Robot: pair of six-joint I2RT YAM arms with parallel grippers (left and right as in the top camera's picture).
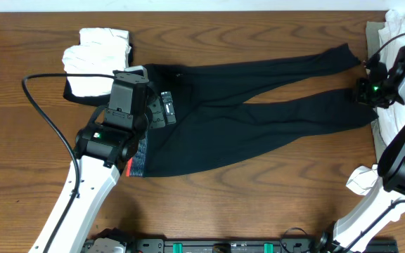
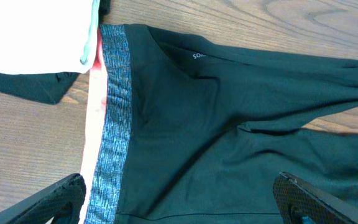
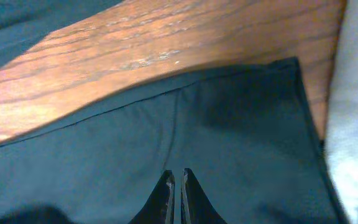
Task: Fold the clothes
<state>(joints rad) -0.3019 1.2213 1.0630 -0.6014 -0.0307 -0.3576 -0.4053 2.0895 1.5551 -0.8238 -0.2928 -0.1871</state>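
Near the waist of the long black two-legged leggings (image 1: 259, 105), in the left wrist view, small white lettering (image 2: 197, 56) reads only as "SO", the rest too small to make out. These soft leggings lie flat across the middle of the brown wooden worktop (image 1: 259, 204), waist toward the left edge, both legs running to the right edge with a wedge of bare wood between them; the mottled grey waistband (image 2: 114, 124) carries a red edging (image 2: 94, 124). Just beside the waist, toward the far left corner, sits a folded white fabric garment (image 1: 97, 63). The left gripper (image 2: 180, 202) hangs over the waist, jaws wide apart. The right gripper (image 3: 176, 179) is at the nearer leg's end by the right edge, jaws together, tips against the black cloth; whether fabric is pinched between them cannot be told. Pale crumpled clothes (image 1: 392, 24) at the far right corner are partly hidden by the right arm
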